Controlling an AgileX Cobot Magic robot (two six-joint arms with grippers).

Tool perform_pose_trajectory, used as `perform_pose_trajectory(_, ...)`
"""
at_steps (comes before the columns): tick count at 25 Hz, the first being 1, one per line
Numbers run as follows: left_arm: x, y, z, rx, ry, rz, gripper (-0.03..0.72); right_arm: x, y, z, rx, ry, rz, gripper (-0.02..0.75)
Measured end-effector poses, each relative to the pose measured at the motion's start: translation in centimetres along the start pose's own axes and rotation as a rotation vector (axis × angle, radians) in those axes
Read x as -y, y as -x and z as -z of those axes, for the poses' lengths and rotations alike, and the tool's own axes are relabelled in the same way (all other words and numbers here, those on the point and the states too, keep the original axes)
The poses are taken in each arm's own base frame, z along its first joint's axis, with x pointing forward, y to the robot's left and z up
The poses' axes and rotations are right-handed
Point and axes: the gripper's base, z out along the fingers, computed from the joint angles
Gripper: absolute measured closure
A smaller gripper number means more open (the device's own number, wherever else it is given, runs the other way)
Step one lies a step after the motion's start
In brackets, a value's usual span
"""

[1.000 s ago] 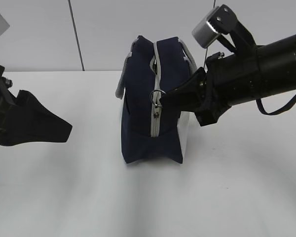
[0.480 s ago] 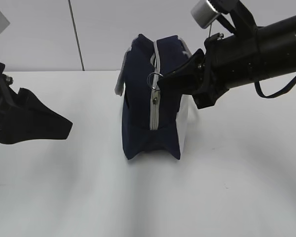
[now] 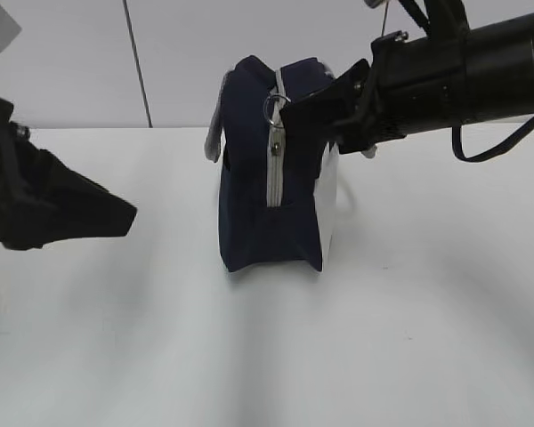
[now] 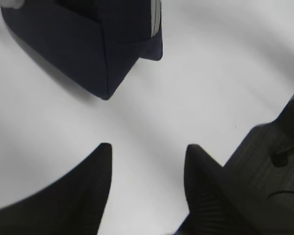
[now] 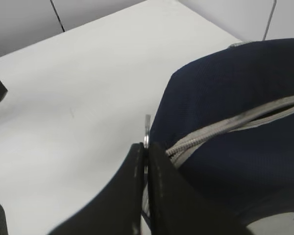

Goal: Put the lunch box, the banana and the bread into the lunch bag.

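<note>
The navy lunch bag [image 3: 271, 191] stands upright on the white table, its narrow end with the grey zipper [image 3: 272, 169] facing the exterior view. My right gripper [image 3: 287, 110] reaches in from the right and is shut on the zipper's ring pull [image 3: 275, 104] near the top of the bag. In the right wrist view the ring pull [image 5: 146, 128] sticks out from between the closed tips of the right gripper [image 5: 146, 146], beside the zipper [image 5: 225, 128]. My left gripper [image 3: 129, 218] hovers open and empty left of the bag; the left wrist view shows the left gripper [image 4: 148, 147] over bare table, short of the bag [image 4: 88, 44]. Lunch box, banana and bread are out of view.
A grey strap handle [image 3: 215, 133] hangs on the bag's left side, and a white side panel [image 3: 328, 200] shows on its right. The white table [image 3: 409, 338] stretches to the front and both sides. A pale wall with a dark vertical seam [image 3: 138, 62] stands behind.
My right gripper has risen with the ring pull, and the zipper slider now sits higher on the bag's end. The bag is still about upright. The left gripper has barely moved.
</note>
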Motion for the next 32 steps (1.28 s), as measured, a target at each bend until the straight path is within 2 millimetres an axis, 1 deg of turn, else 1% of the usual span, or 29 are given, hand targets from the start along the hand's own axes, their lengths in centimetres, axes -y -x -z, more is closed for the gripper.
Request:
perform_pose_trajectory(3,0.0,0.8,0.0,0.084,-0.003,-0.029,0.338,0.0,0.1,0.0,0.008,-0.004,-0.009,0.738)
perform_pose_trajectory(5,-0.1,1.3,-0.6,0.130,-0.018,-0.027,0.338,0.0,0.1,0.0,0.008,-0.003,-0.009,0.738)
perform_pose_trajectory(11,-1.1,1.4,-4.3,0.109,-0.084,0.036,0.338,-0.3,-0.4,0.0,-0.047,0.028,0.031,0.738)
perform_pose_trajectory(15,-1.7,1.5,-6.2,0.129,-0.109,0.025,0.338,-0.3,-0.6,0.0,-0.061,0.037,0.028,0.738)
perform_pose_trajectory(21,-2.5,1.1,-9.3,0.125,-0.155,0.001,0.302,-0.3,-0.8,-0.2,-0.067,0.052,0.019,0.738)
perform_pose_trajectory(25,-3.1,0.5,-10.9,0.107,-0.158,-0.031,0.280,-0.2,-1.0,-0.4,-0.073,0.061,0.011,0.738)
perform_pose_trajectory(28,-3.6,0.1,-11.9,0.094,-0.145,-0.046,0.274,-0.1,-1.1,-0.6,-0.076,0.064,0.006,0.738)
perform_pose_trajectory(32,-3.9,0.0,-12.8,0.110,-0.142,-0.062,0.274,-0.1,-1.1,-0.7,-0.076,0.067,0.006,0.738)
